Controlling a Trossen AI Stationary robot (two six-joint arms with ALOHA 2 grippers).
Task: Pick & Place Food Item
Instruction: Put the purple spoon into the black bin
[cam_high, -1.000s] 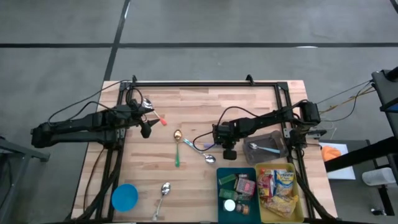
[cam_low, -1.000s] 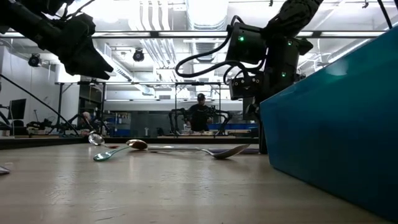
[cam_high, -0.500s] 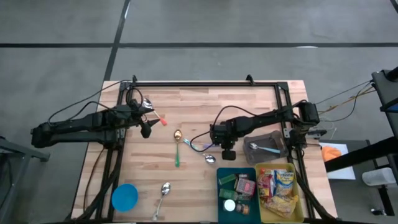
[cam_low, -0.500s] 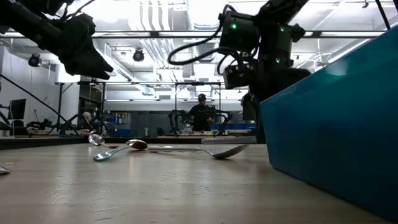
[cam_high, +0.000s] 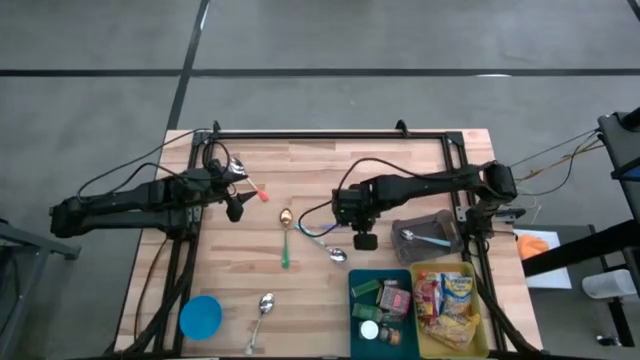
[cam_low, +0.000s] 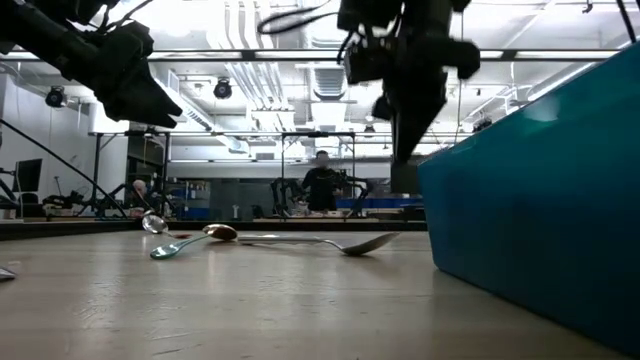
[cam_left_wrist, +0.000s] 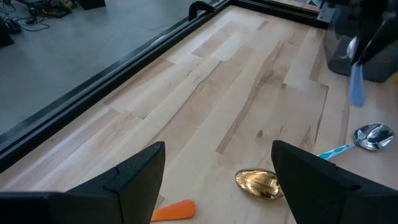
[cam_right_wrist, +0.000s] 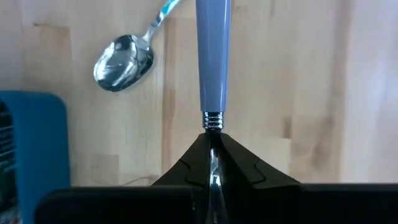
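Wooden table (cam_high: 400, 160); right pincer (cam_right_wrist: 211, 140) clamped on blue-handled utensil (cam_right_wrist: 212, 56); left pincer (cam_left_wrist: 217, 171) agape, empty; snack labels unreadable

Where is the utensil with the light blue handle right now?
The blue-handled utensil is pinched in the shut right gripper above mid-table, its handle hanging over the wood beside the teal-handled spoon, near the teal bin.

Matt wooden table (cam_high: 400, 165); glossy metal spoon (cam_right_wrist: 123, 58)

The wooden tabletop (cam_high: 400, 160) carries a gold-bowled spoon (cam_high: 285, 235) near its middle. Beside that spoon lie an orange-handled spoon (cam_high: 261, 194), a teal-handled spoon (cam_high: 325, 245), a silver spoon (cam_high: 262, 315), a blue lid (cam_high: 201, 317), and teal (cam_high: 381, 310), yellow (cam_high: 452, 305) and grey bins (cam_high: 428, 235).
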